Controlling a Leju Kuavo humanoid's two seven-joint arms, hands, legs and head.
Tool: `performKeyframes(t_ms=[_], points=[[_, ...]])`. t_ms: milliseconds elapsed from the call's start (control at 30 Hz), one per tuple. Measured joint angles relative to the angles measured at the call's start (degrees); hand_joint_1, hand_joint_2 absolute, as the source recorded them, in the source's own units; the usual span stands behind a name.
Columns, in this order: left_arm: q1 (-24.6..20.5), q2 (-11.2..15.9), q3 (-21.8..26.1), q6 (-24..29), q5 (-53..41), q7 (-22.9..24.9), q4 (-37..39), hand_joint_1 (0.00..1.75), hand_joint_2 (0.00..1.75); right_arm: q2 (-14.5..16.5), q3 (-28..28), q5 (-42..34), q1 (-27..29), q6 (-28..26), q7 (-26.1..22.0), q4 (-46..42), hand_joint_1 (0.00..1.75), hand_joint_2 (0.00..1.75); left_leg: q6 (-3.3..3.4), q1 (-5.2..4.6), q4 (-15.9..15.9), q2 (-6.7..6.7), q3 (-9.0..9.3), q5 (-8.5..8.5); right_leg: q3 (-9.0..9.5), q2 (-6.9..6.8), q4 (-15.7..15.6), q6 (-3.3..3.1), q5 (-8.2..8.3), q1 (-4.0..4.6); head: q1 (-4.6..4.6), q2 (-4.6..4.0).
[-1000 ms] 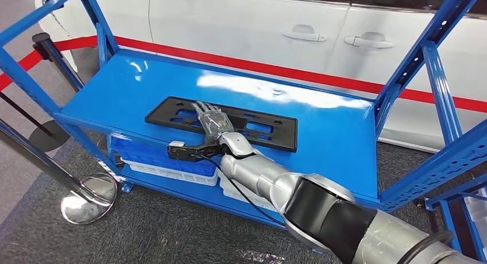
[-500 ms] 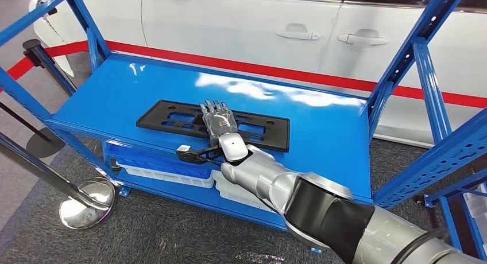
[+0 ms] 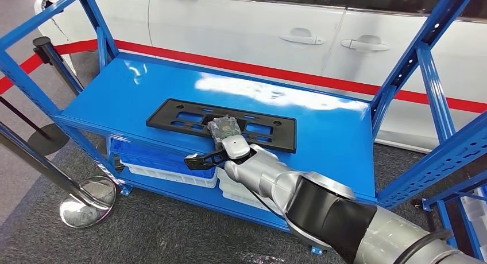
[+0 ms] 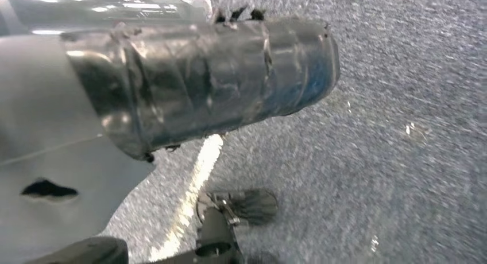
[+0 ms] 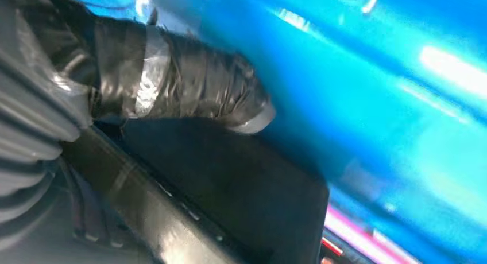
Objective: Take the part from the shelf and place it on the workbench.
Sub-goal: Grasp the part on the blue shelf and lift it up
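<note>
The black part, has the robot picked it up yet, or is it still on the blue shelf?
Not picked up yet. Done: the right robot hand has reached the black part, which lies flat on the blue shelf. In hand: the fingers curl over the part's near edge, though a firm grip can't be confirmed. Left: lifting it, then carrying it to the workbench.

Silver arm, black elbow band – pretty chunky build.
Smooth metallic shells on the right arm (image 3: 270, 178), thin black cable trailing along it, right hand (image 3: 225, 130) with see-through backing over greenish electronics – thumb (image 5: 189, 94) wrapped in grey and black tape.
</note>
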Motion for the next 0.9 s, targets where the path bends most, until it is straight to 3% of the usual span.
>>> performKeyframes(t_ms=[133, 200, 233, 333, 400, 433, 500, 567, 633, 700, 733, 833, 900], points=[[-0.03, 0.05, 0.0, 0.29, -0.35, -1.28, 0.0, 0.0, 0.0, 0.13, 0.0, -0.15, -0.39, -0.01, -0.9, 0.03, 1.75, 1.75, -1.29, 0.04, 0.19, -0.07, -0.14, -0.03, 1.07, 0.0, -2.0, -1.14, 0.38, 0.22, -0.04, 0.01], [-0.06, 0.06, 0.0, 1.09, -1.04, -1.77, 0.0, 0.0, 0.0, 0.22, 0.0, -0.34, -0.57, -0.44, -1.57, 0.02, 1.75, 1.75, -1.88, 0.2, 1.73, -0.07, -0.84, -1.23, 1.33, -0.14, -2.46, -1.77, 0.76, -0.08, -0.13, 0.0], [-0.11, 0.06, 0.0, 1.5, -1.32, -2.06, 0.0, 0.0, 0.0, 0.26, 0.0, -0.49, -0.58, -0.84, -1.88, 0.02, 1.75, 1.75, -2.14, 0.29, 4.12, -0.07, -1.94, -2.72, 1.4, -0.24, -2.63, -1.95, 0.88, -0.25, -0.19, -0.01], [-0.11, 0.08, 0.0, 2.69, -1.72, -3.15, 0.0, 0.0, 0.0, 0.26, -0.01, -1.2, -0.47, -3.28, -3.18, 0.04, 1.75, 1.75, -2.76, 0.41, 15.3, -0.04, -7.07, -7.93, 1.26, -0.38, -2.66, -2.05, 0.94, -0.3, -0.26, -0.01], [0.07, 0.12, 0.0, 3.5, -1.76, -4.27, 0.0, 0.0, 0.0, 0.14, -0.11, -2.24, -0.38, -6.47, -5.03, 0.01, 1.75, 1.75, -2.87, 0.45, 18.18, -0.04, -8.38, -8.2, 1.22, -0.39, -2.61, -2.04, 0.93, -0.3, -0.26, -0.01], [0.15, 0.14, 0.0, 3.87, -1.69, -4.96, 0.0, 0.0, 0.0, 0.02, -0.22, -3.0, -0.34, -8.63, -6.36, -0.07, 1.75, 1.75, -2.83, 0.47, 16.44, -0.03, -7.48, -6.87, 1.22, -0.33, -2.55, -2.02, 0.92, -0.32, -0.26, -0.01], [0.27, 0.21, 0.0, 4.6, -1.43, -6.61, 0.0, 0.0, 0.0, -0.38, -0.7, -4.55, -0.28, -13.86, -9.51, -1.0, 1.75, 1.75, -2.65, 0.53, 8.3, -0.01, -3.36, -3.08, 1.18, -0.06, -2.33, -1.8, 0.79, -0.33, -0.25, -0.01], [0.37, 0.26, 0.0, 5.14, -0.98, -8.33, 0.0, 0.0, 0.87, -1.02, -1.46, -5.31, -0.27, -19.42, -12.29, -3.16, 1.75, 1.75, -2.15, 0.32, 1.63, -0.09, 0.04, -1.13, 0.9, 0.4, -2.08, -1.22, 0.71, -0.18, -0.23, -0.01], [0.56, 0.28, 0.0, 5.4, -0.69, -9.42, 0.0, 0.0, 1.75, -1.89, -2.19, -5.1, -0.16, -22.39, -13.35, -6.22, 1.75, 1.75, -1.42, 0.01, 0.49, -0.19, 0.54, -1.2, 0.64, 0.67, -2.19, -0.54, 0.88, -0.04, -0.22, 0.0], [0.79, 0.27, 0.0, 5.94, -0.74, -10.18, 0.0, 0.0, 1.75, -2.87, -2.88, -4.26, 0.29, -23.66, -13.57, -9.49, 1.75, 1.75, -0.61, 0.13, 0.17, -0.23, 0.48, -0.85, 0.35, 0.59, -2.01, 0.05, 0.58, -0.08, -0.2, 0.0], [0.87, 0.27, 0.0, 6.41, -0.78, -10.59, 0.0, 0.0, 1.75, -3.43, -3.29, -3.43, 0.73, -24.82, -13.95, -11.36, 1.75, 1.75, -0.19, 0.22, -0.04, -0.26, 0.47, -0.67, -0.28, 0.47, -0.81, 0.28, -0.32, -0.09, -0.13, 0.0], [1.23, 0.39, 0.05, 7.69, -0.64, -11.43, 0.0, 0.0, 1.75, -5.37, -5.03, 0.56, 2.95, -28.73, -14.97, -20.0, 1.75, 1.75, 0.58, 0.09, -0.17, -0.32, 0.4, -0.61, -5.16, 0.21, 9.25, 0.52, -5.44, -0.08, 0.13, 0.01], [1.56, 0.46, 0.16, 7.9, -0.33, -11.39, 0.0, 0.0, 1.75, -6.7, -6.63, 3.42, 4.82, -29.31, -14.53, -27.99, 1.75, 1.75, 0.84, -0.1, 0.0, -0.32, 0.43, -0.84, -8.02, 0.21, 14.8, 0.52, -6.99, -0.03, 0.15, 0.01]])
